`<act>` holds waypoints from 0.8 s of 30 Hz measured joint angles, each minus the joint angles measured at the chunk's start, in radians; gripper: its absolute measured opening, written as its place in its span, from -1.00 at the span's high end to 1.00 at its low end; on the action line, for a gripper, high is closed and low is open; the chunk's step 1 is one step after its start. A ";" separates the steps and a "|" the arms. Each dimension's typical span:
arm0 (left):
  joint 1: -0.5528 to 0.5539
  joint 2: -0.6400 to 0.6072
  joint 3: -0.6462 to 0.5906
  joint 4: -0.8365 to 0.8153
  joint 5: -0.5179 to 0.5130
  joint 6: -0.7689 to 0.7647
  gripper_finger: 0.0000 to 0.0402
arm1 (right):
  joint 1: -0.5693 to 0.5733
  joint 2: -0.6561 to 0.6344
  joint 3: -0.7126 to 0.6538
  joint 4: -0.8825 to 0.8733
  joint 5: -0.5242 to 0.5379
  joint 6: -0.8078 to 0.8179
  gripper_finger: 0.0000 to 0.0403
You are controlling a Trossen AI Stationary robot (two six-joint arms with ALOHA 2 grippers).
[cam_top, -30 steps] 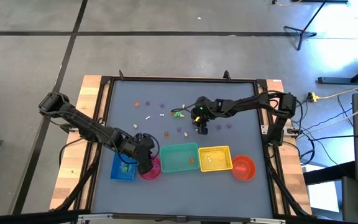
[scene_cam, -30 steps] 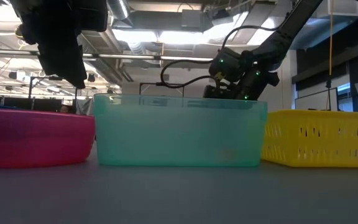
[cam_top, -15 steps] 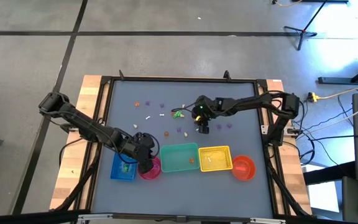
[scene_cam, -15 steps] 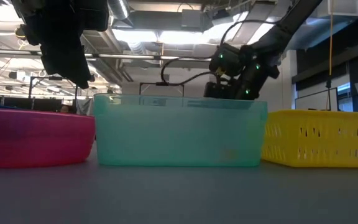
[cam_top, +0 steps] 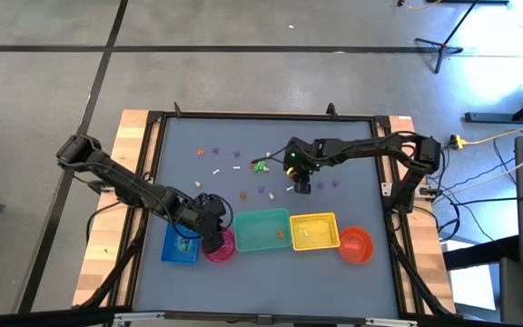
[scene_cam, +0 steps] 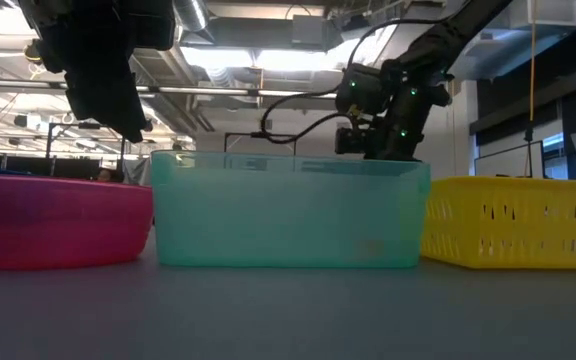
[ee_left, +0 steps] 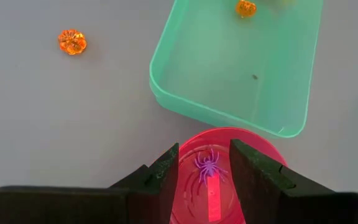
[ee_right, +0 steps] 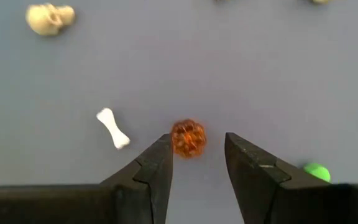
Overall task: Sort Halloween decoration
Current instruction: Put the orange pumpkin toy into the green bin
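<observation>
One orange pumpkin [ee_right: 188,138] sits squarely between the right gripper [ee_right: 196,163]'s parted, empty fingers — straight ahead; the left gripper [ee_left: 204,176] hangs open over the pink bowl [ee_left: 257,144].

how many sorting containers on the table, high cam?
5, in a row along the near edge: blue tray, pink bowl partly under the left gripper, teal bin, yellow basket, orange bowl.

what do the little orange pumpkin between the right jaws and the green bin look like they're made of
Pumpkin: probably clear, glossy plastic; it is see-through amber with bright glints. Green bin: likely thin, smooth moulded plastic; in the low view light shows through its walls.
</observation>
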 joint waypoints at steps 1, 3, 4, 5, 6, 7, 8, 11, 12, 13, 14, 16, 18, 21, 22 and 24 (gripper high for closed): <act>0.000 0.000 0.000 0.000 0.000 0.000 0.36 | 0.000 0.000 0.000 -0.004 0.004 0.000 0.27; 0.000 0.000 0.000 0.000 0.000 0.000 0.36 | 0.000 0.000 0.000 -0.008 0.005 0.000 0.27; 0.000 0.000 0.000 0.000 0.000 0.000 0.36 | 0.000 0.000 0.000 -0.013 0.005 0.000 0.27; 0.000 0.000 0.000 0.000 0.000 0.000 0.36 | 0.000 0.000 0.000 -0.017 0.004 0.000 0.27; 0.000 0.000 0.000 0.000 0.000 0.000 0.36 | 0.000 0.000 0.000 -0.017 0.001 0.000 0.27; 0.000 0.000 0.000 0.000 0.000 0.000 0.36 | 0.000 0.000 0.000 -0.014 -0.003 0.000 0.27; 0.000 0.000 0.000 0.000 0.000 0.000 0.36 | 0.000 0.000 0.000 -0.014 -0.008 0.000 0.27; 0.000 0.000 0.000 0.000 0.000 0.000 0.36 | 0.000 0.000 0.000 -0.014 -0.031 0.002 0.27; 0.000 0.000 0.000 0.000 0.000 0.000 0.36 | 0.000 0.000 0.000 -0.014 -0.036 0.002 0.27; 0.000 0.000 0.000 0.000 0.000 0.000 0.36 | 0.000 -0.001 0.000 -0.014 -0.037 0.002 0.27; 0.000 0.000 0.000 0.000 0.000 0.000 0.36 | 0.000 -0.001 0.000 -0.014 -0.037 0.002 0.27; 0.000 0.000 0.000 0.000 0.000 0.001 0.36 | 0.000 -0.001 0.000 -0.014 -0.037 0.002 0.27; 0.000 0.000 0.000 0.000 0.000 0.001 0.36 | 0.000 -0.001 0.000 -0.014 -0.037 0.002 0.27; 0.000 0.000 0.000 0.000 0.000 0.001 0.37 | 0.000 -0.001 0.000 -0.013 -0.036 0.022 0.27; 0.000 0.000 0.000 0.000 0.000 0.001 0.37 | 0.000 -0.001 0.000 -0.012 -0.033 0.027 0.27; 0.000 0.000 0.000 0.000 0.000 0.001 0.37 | 0.000 -0.002 0.000 -0.013 -0.029 0.029 0.27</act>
